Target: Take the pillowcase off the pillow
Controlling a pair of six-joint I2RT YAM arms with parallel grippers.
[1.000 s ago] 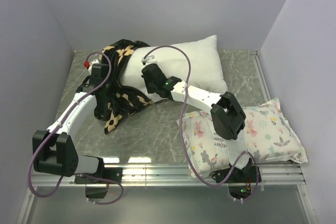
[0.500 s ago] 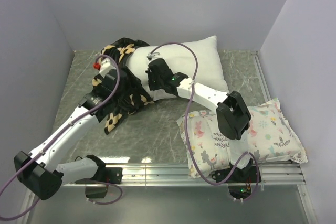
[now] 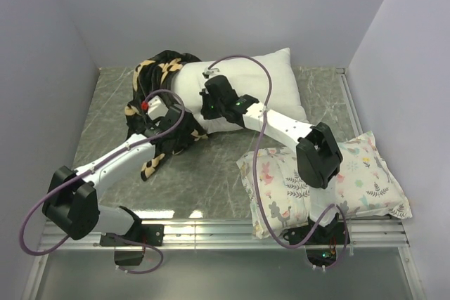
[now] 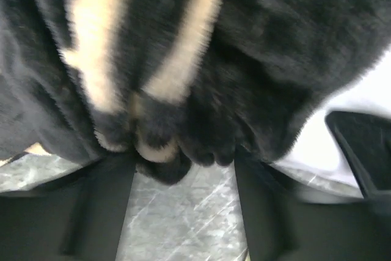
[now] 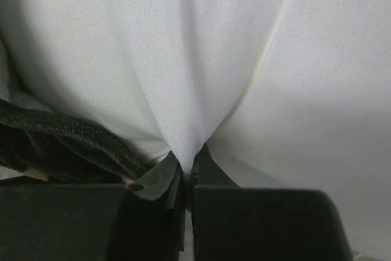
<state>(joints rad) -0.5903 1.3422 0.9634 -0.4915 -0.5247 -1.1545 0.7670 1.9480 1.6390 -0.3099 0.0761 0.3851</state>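
The black, tan-flowered soft fabric pillowcase (image 3: 151,75) lies bunched at the left end of the plump plain white pillow (image 3: 260,79). The left gripper (image 4: 180,164) is spread astride a fold of it, while the right gripper (image 5: 186,172) is pressed together, pinching the pillow's cloth.

On my feed the pillowcase (image 3: 167,68) is black plush with tan flower and star motifs. Up close it shows broad tan bands. The pillow (image 3: 271,82) is plain white. The smaller pillow (image 3: 355,180) is white with pastel pink, green and yellow florals. The table (image 3: 211,173) is grey-green marble.
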